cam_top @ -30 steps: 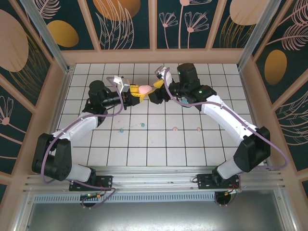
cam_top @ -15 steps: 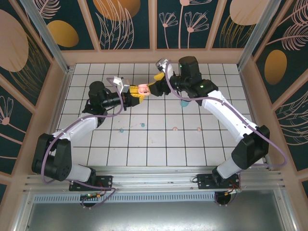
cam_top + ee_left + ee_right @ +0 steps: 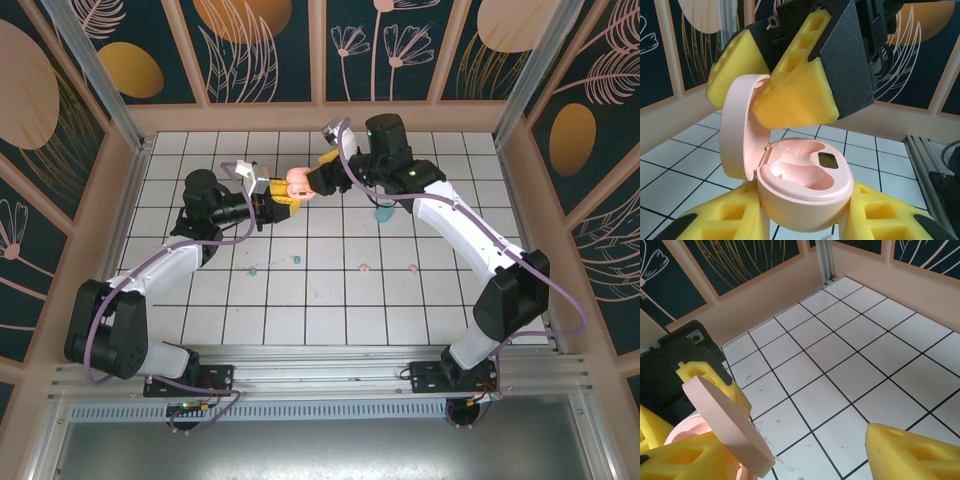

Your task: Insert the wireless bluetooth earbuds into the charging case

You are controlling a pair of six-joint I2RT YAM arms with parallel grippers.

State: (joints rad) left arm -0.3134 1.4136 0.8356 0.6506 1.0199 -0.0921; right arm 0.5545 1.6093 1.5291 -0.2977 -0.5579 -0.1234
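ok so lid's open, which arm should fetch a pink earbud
Right. The left gripper is shut on the open pink charging case. The right gripper is open, holding nothing, and a pink earbud lies on the tiles on its side.

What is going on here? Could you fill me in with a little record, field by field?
Left claw: shut on pink case, held above the tiles
Lid: open, tipped back
Right claw: open, resting against the lid
Case inside: looks empty
Earbuds: teal earbud and pink earbud lying on the tiles
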